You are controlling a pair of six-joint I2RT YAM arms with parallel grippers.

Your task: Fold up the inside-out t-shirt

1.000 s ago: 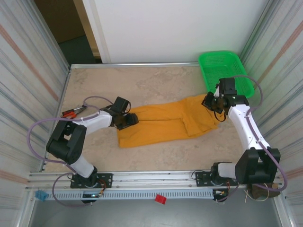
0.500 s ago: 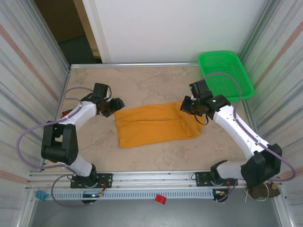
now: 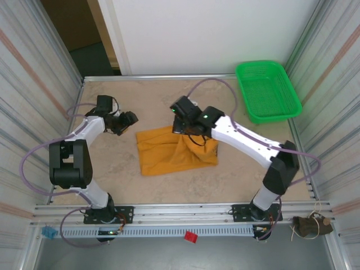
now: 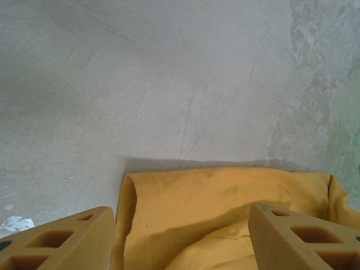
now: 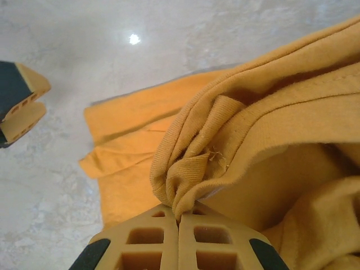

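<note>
The soft mustard t-shirt [image 3: 163, 156] lies as a rumpled rectangle on the mottled, stone-look table [image 3: 169, 93]. The right pincer [image 5: 179, 216] pinches a bunched hem fold (seam stitching showing). The left pincer [image 3: 130, 119] is spread near the shirt's corner.

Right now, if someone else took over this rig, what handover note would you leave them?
Left end effector: open, empty, beside the t-shirt, off its far-left corner and not touching it.
Right end effector: shut on a bunched fold of the t-shirt, held up over its middle.
The t-shirt lies on the table, apart from the green basket.
Done: it looks narrowed into a band, with the right end part-way across.
Left: probably lay the held end onto the left end, release, flatten.
</note>
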